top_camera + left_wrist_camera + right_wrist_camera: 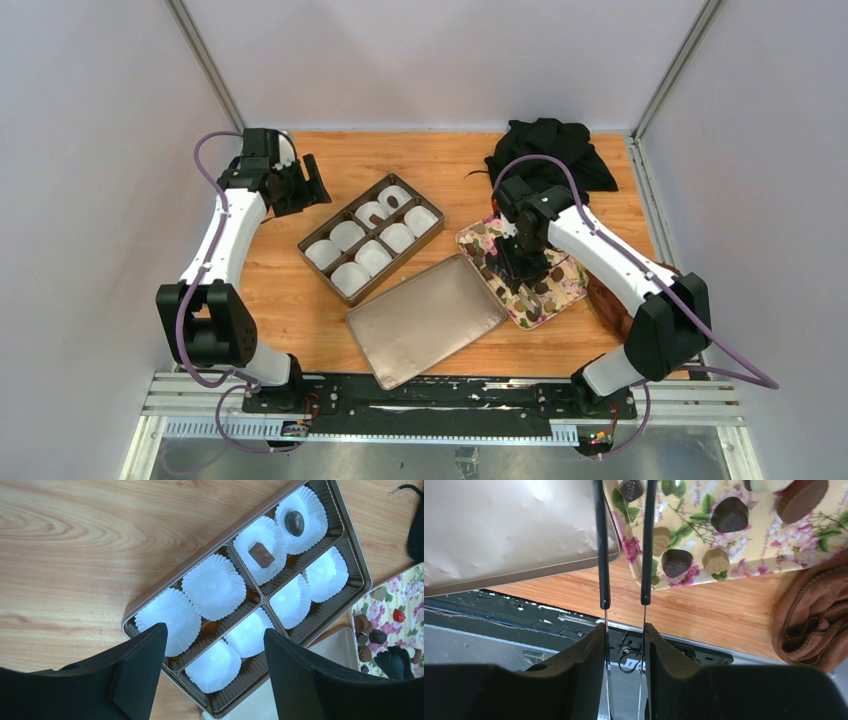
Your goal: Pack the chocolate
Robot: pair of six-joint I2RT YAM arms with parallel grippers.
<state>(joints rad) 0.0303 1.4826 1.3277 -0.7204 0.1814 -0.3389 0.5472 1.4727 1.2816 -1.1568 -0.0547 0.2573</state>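
While the overhead view gives the whole bench [290,310], only the wrist cameras show the small things. From above, the left arm [225,235] is stretched far forward along the left side, and the left fingers [312,182] hang near the far left side of the compartment box [303,245]. The right arm [610,260] bends inward with its wrist turned down over the floral tray [475,235]. The flat lid [425,320] lies between box and tray, towards the near edge. A black cloth [550,150] sits at the far edge.

The left wrist view shows what the overhead view does not. The left fingers are spread wide with nothing between them, above the white paper cups [215,586] in the box. Two cups at the far end hold chocolate pieces: a round dark one [294,522] in the corner cup and a brick-shaped brown one [261,555] in the cup beside it. This view also catches one red piece [398,615] on the tray.

In the right wrist view, the right fingers [574,680] are closed on a pair of tongs [602,555], whose slim black-tipped arms stand parallel and slightly apart. A small dark square piece [631,487] sits between the tips at the picture's top edge; whether the tips touch it I cannot tell. Other pieces lie loose on the tray, among them a dark heart [730,514] and a tan one [716,560]. A rust-brown cloth [814,620] lies just beside the tray. Faint script on the tray is too small to read.
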